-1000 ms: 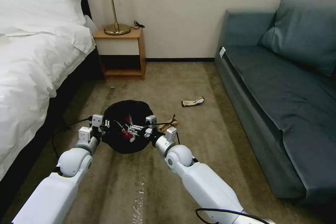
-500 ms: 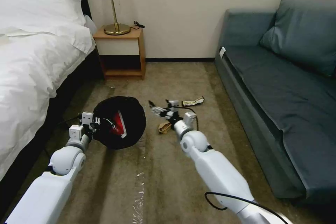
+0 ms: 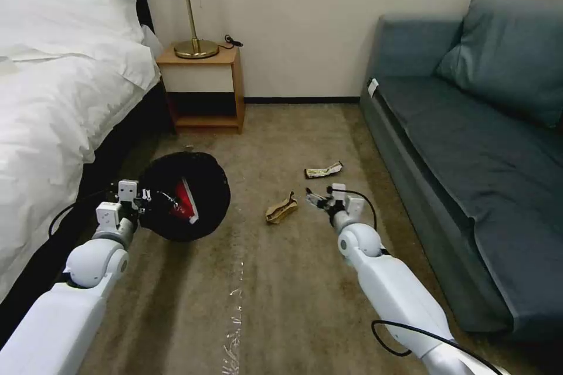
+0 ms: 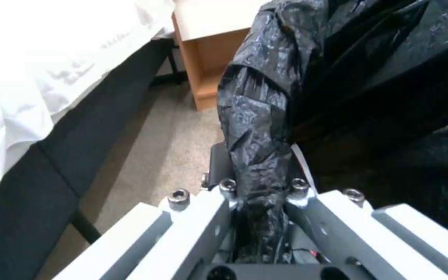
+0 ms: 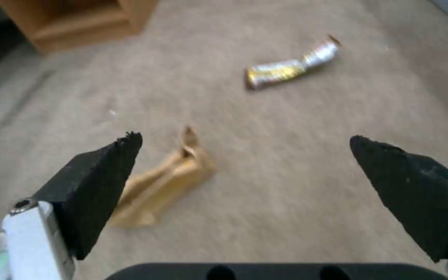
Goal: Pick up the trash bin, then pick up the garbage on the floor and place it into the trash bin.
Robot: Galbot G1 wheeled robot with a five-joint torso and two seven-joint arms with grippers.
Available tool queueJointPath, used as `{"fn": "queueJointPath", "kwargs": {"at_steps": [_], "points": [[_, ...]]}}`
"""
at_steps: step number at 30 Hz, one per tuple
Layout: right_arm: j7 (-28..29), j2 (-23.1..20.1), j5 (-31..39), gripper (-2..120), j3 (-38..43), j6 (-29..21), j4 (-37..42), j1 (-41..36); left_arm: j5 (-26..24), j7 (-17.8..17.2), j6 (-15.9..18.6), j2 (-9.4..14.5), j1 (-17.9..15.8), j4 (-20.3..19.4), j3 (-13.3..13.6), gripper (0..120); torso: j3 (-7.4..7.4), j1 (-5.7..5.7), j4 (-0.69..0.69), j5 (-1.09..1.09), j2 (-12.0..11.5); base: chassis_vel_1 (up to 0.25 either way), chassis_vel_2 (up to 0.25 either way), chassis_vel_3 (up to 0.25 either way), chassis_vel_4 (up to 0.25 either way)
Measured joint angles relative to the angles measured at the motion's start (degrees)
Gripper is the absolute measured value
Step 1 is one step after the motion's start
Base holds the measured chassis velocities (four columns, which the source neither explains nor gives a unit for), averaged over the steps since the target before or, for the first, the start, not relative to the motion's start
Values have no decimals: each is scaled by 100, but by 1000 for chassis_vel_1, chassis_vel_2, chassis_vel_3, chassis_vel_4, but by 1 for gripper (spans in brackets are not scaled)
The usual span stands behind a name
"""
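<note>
The trash bin (image 3: 199,187) hangs tilted above the carpet by the bed, its black bag liner (image 4: 255,116) draped over the rim. My left gripper (image 3: 153,201) (image 4: 260,186) is shut on that rim and bag. A red-and-white carton (image 3: 186,209) lies inside the bin. The brown paper scrap (image 3: 281,209) (image 5: 161,182) lies on the carpet mid-floor. The yellow-green foil wrapper (image 3: 323,170) (image 5: 289,66) lies beyond it. My right gripper (image 3: 314,196) (image 5: 245,142) is open and holds nothing, low over the carpet just right of the brown scrap.
A white bed (image 3: 47,99) lines the left side and a blue sofa (image 3: 469,146) the right. A wooden nightstand (image 3: 202,88) with a brass lamp stands at the far wall. Open carpet (image 3: 281,281) lies between them.
The right gripper drew away from the bin, leaving the carton inside, and swung right past the brown scrap. The left arm carried the bin to the left.
</note>
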Motion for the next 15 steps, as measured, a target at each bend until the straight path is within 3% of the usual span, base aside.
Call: {"fn": "queueJointPath", "kwargs": {"at_steps": [15], "points": [[-301,-334,84,100,82,105,-358,-412,-4,-13,7,127,213,-167,-106,1,0,0,0,-1,0,0,0,0,0]]}}
